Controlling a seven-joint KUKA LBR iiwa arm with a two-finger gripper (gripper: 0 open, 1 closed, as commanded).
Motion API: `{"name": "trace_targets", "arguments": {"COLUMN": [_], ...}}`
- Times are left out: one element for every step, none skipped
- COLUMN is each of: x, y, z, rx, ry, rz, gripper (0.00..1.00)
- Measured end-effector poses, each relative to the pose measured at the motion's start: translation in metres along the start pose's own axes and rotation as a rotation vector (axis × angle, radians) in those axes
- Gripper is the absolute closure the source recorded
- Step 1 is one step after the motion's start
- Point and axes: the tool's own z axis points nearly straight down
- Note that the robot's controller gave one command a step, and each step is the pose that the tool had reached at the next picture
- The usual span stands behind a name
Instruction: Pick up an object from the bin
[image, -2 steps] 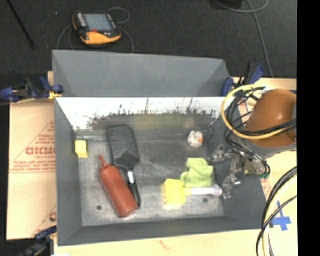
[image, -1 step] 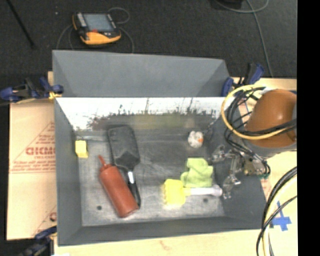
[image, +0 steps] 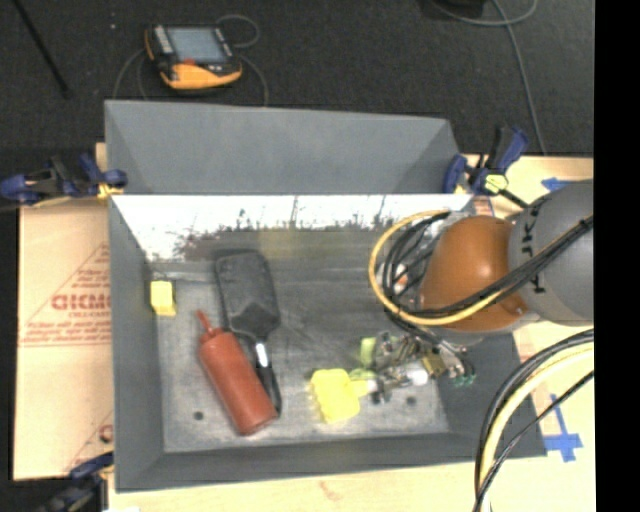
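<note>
A KUKA arm (image: 565, 265), its wrist under a rounded orange cover (image: 470, 275) ringed by yellow and black cables (image: 385, 270), reaches in over the right edge of a grey metal bin (image: 280, 150); the gripper (image: 402, 368) sits low over the bin floor, near the front right corner; whether it is open or closed cannot be told, since the wrist and its own small parts hide the working end, and nothing can be seen held in it.

Just left of the gripper, near the front edge, lies a pale yellow block (image: 335, 395) with a ridged top; a small green piece (image: 368, 348) lies just beyond that block, right at the gripper's left side, though whether the two touch cannot be told.

In the left half of the bin a red squeeze bottle (image: 235, 380) lies on its side, nozzle toward the far left corner, base toward the front edge; the black handle of a spatula lies along its right flank; the spatula's dark grey oblong blade (image: 247, 293) lies just beyond the handle, tilted the same way; a small yellow cube (image: 162, 298) sits alone by the left wall, well apart from the gripper.

Beyond the bin's far edge, on the dark floor, rests an orange-and-black handheld device (image: 193, 55).
</note>
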Motion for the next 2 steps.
{"name": "trace_targets", "arguments": {"x": [0.0, 0.007], "y": [0.0, 0.015], "z": [0.0, -0.121], "rx": [0.0, -0.003], "ry": [0.0, 0.01], "rz": [-0.001, -0.058], "gripper": [1.0, 1.0]}}
